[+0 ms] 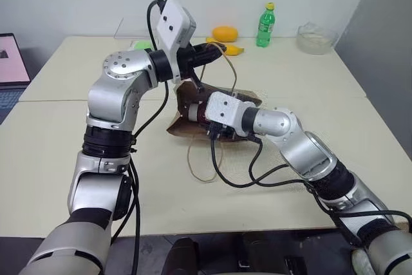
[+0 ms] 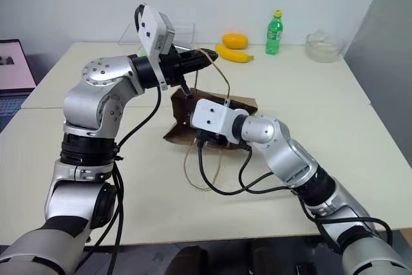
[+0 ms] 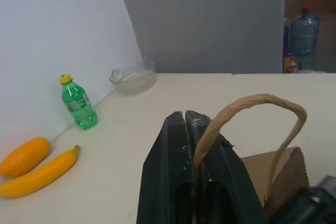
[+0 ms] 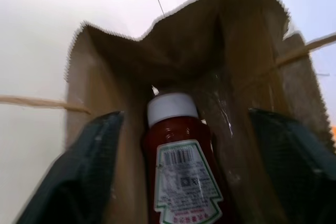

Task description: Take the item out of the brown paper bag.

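Note:
The brown paper bag (image 1: 246, 98) lies creased in the middle of the table. My left gripper (image 3: 185, 116) is shut on one tan loop handle (image 3: 252, 100) and holds it up above the bag, as the left eye view also shows of the left gripper (image 1: 217, 48). My right gripper (image 4: 185, 115) is open at the bag's mouth, one finger (image 4: 89, 161) on each side of the item (image 4: 181, 171). The item is a red squeeze bottle with a white label and a pale cap, lying inside the bag. The fingers do not touch it.
A green soda bottle (image 1: 265, 25), a yellow fruit (image 1: 225, 33), a banana (image 2: 235, 55) and a glass bowl (image 1: 317, 38) stand along the far edge. A clear plastic box (image 2: 187, 31) is behind my left arm. The bag's other handle (image 1: 203, 162) and black cables trail toward the near edge.

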You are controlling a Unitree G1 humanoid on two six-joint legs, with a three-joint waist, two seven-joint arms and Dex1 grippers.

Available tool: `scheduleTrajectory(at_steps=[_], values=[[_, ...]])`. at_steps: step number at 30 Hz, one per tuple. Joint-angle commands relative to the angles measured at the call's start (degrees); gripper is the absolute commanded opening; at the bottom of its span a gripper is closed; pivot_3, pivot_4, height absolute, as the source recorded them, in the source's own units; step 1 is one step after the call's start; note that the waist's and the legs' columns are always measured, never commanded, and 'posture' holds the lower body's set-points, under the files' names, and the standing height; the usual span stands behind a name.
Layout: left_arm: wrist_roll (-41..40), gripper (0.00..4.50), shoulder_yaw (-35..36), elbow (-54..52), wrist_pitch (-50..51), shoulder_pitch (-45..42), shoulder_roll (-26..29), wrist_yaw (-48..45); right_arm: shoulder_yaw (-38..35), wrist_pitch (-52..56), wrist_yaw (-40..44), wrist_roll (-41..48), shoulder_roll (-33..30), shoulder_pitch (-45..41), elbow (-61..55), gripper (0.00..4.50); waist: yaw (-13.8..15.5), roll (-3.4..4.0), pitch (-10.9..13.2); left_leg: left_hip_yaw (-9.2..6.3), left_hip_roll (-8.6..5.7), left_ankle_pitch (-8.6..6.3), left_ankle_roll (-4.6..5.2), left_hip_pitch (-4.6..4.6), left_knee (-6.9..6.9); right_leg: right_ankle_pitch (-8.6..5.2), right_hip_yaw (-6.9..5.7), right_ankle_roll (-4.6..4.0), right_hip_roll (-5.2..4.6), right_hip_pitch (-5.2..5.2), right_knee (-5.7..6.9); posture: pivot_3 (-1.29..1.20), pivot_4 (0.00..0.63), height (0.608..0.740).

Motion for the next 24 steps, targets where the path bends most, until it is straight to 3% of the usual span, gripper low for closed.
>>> scheduleTrajectory(at_steps=[1, 10, 24], values=[[-1.5, 0.0, 1.5, -2.1, -0.4, -1.5, 0.0, 0.0, 2.3, -3.9, 1.4, -5.0, -0.9, -2.2, 3.5, 4.47, 0.0, 0.0, 0.0, 0.01, -0.01, 0.0, 0.0, 0.0, 0.0, 0.0, 0.02, 0.0, 0.0, -0.01, 0.0, 0.0, 0.15, 0.74], [-2.4, 0.0, 1.5, -2.6, -0.6, -1.6, -0.1, 0.0, 6.8, -11.4, -0.2, -17.0, 0.7, -4.2, 14.0, 4.47, -0.4, 0.0, 0.0, 0.0, -0.01, -0.01, 0.01, 0.03, -0.04, 0.0, 0.07, 0.0, 0.09, -0.05, 0.04, 0.0, 0.15, 0.74], [-2.6, 0.0, 1.2, -2.6, -1.5, -1.3, -0.1, -0.1, 8.2, -23.5, -0.2, -24.3, 8.2, -12.6, 42.4, 4.47, -0.9, 0.0, 0.0, 0.03, 0.02, 0.0, 0.01, 0.08, -0.03, 0.01, 0.14, -0.01, 0.07, -0.04, 0.1, 0.0, 0.15, 0.74]])
